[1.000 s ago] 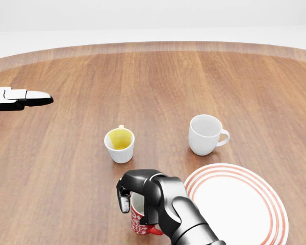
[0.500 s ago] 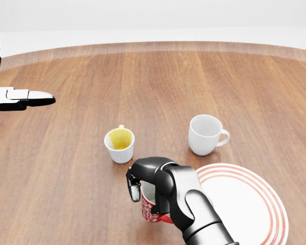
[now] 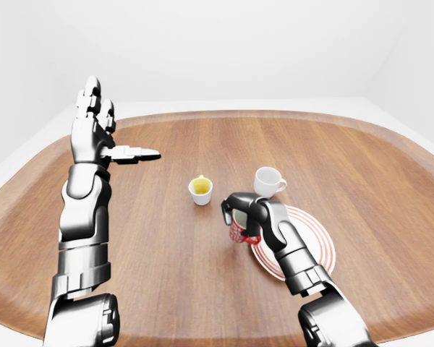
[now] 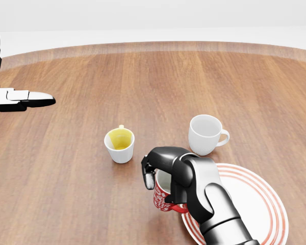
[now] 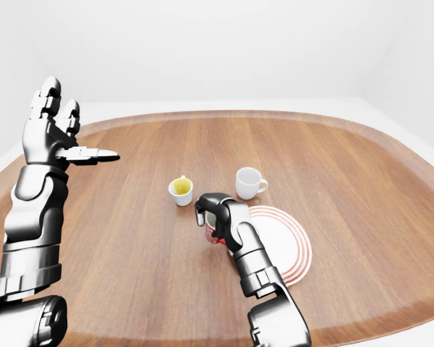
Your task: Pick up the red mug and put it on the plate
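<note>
Materials and finishes. Surface [image 4: 204, 76]: wood with long straight grain, warm brown, a satin sheen and a paler band along its rim. Right hand [image 4: 166, 171]: glossy dark metal-like shells with bright highlights, grading to lighter polished grey on the forearm. Left hand [image 3: 94, 130]: the same polished silvery-grey plating with dark joints. Red mug [image 4: 163, 196]: smooth glazed red exterior with white speckled pattern, white inside. Plate [image 4: 255, 204]: smooth white glaze, red rings. At 12 o'clock of the plate, white mug [image 4: 205, 134]: plain glossy ceramic. Small cup [image 4: 119, 145]: white glaze, yellow interior.
</note>
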